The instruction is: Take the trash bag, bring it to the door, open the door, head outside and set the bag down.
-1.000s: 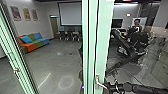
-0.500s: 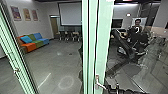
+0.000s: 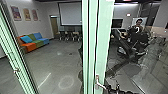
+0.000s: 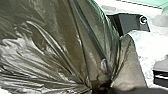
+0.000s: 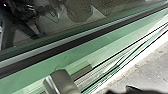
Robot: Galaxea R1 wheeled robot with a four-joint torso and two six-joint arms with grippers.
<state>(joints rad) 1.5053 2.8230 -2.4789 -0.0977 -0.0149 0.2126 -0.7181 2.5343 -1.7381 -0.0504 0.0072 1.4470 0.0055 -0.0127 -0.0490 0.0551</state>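
While the left gripper pinches the trash bag by its bunched neck, the right gripper is at near right, by the door handle; can't tell if it's spread or pressed together, or touching. Beyond: green frame, sofa far left, person far right. Risks: R side slips off handle if misaligned; thin plastic may tear if bag snags on frame. R arm reaches in low, approx. level, from right.
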